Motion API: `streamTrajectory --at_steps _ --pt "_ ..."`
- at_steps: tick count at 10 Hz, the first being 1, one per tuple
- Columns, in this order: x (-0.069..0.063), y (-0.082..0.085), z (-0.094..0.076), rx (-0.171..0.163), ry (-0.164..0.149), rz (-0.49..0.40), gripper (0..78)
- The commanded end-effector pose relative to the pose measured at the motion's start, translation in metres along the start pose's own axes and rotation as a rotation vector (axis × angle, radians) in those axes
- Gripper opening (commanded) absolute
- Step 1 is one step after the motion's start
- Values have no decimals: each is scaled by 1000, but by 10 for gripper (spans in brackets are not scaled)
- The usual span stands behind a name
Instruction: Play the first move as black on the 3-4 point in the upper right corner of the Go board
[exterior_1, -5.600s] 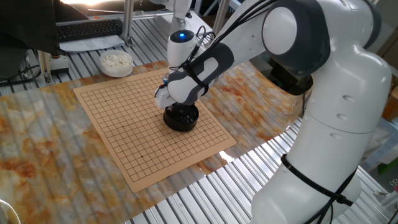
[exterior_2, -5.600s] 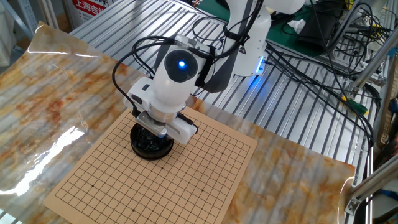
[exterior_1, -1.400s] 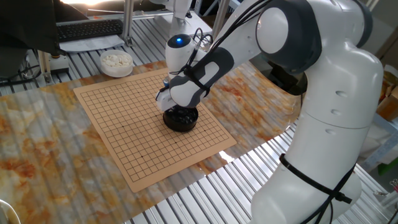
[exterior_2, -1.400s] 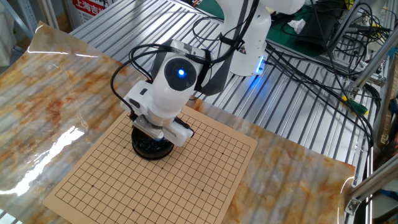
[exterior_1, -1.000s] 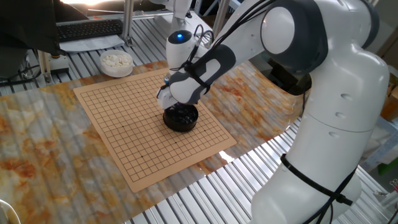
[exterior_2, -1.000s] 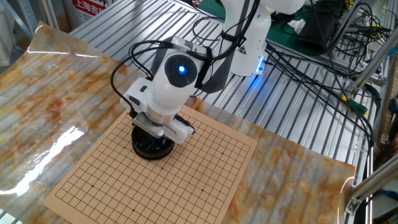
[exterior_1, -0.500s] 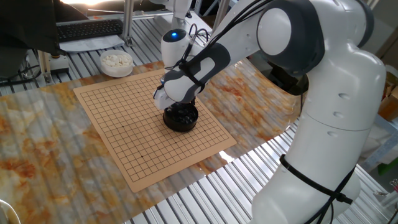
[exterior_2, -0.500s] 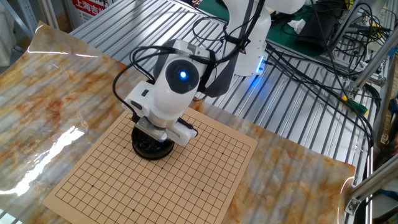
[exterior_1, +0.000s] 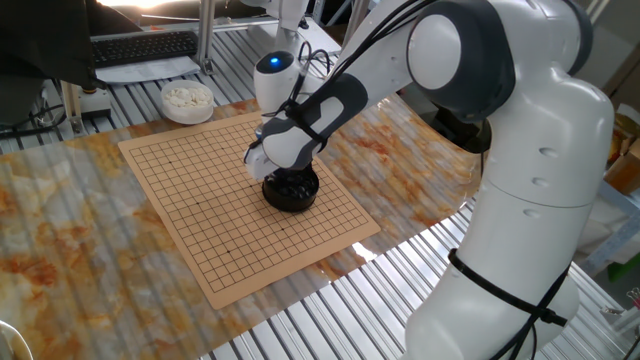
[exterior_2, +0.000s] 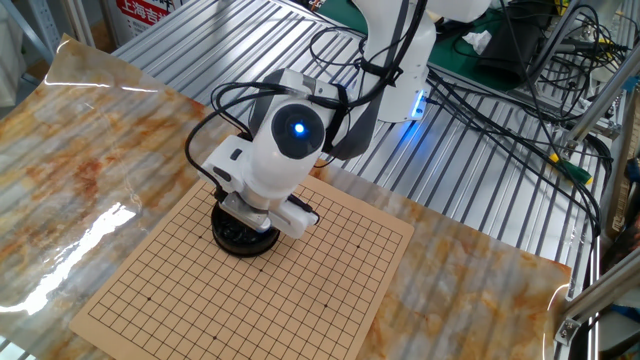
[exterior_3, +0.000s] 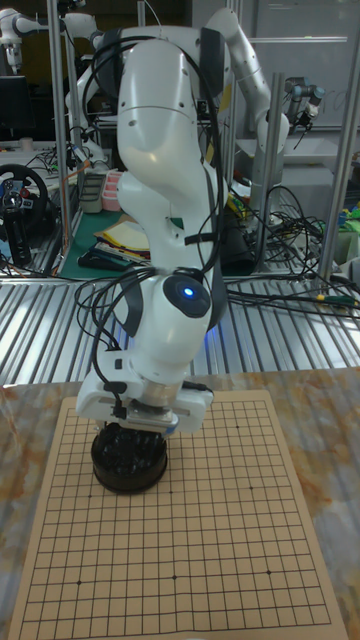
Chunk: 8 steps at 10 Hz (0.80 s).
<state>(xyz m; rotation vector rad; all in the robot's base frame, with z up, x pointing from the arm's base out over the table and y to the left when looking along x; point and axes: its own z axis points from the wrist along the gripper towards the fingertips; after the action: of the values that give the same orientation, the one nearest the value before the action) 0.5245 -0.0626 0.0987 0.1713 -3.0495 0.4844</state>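
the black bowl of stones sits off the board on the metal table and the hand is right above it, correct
Not quite. The black bowl sits on the Go board itself, not on the metal table, as one fixed view shows. The hand is right above it.

I can make out red lettering on a white sign (exterior_2: 150, 10) at the top edge, but it's too small to read. I see no other text
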Motion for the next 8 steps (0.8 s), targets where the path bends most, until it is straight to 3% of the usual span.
streamTrajectory --at_steps 1,6,7,8 --pt "0 -2 0 37 17 -15 775" --pt "0 -2 1 33 31 -18 775" --pt "0 -2 1 34 31 -19 11" --pt "0 -2 1 34 31 -19 11"
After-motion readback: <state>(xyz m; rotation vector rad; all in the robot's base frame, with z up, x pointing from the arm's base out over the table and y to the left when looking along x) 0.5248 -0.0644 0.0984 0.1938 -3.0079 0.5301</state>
